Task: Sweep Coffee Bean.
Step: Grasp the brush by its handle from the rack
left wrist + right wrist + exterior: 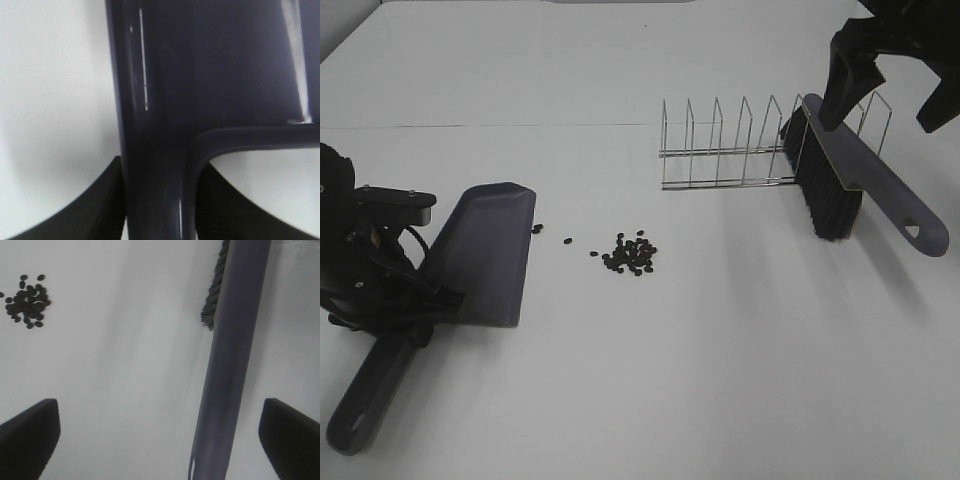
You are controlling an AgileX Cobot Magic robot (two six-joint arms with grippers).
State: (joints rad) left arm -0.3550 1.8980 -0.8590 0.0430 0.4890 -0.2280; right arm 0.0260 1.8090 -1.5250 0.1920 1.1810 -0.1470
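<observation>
The grey dustpan (490, 250) lies on the white table at the left, its mouth toward the coffee beans (630, 255). My left gripper (415, 318) is shut on the dustpan's handle (160, 150), with a finger (90, 210) pressed on each side. The beans form a small pile, with a few strays near the pan's lip. The brush (850, 180) rests on its black bristles at the right, against the wire rack. My right gripper (890, 90) hovers above the brush, open. Its fingers (27, 435) stand wide apart on either side of the brush handle (235, 365), not touching it. The beans (27, 302) also show there.
A wire dish rack (740, 145) stands behind the beans, just left of the brush. The white table (700, 380) spreads in front of the beans and the brush. A seam line runs across the table behind the rack.
</observation>
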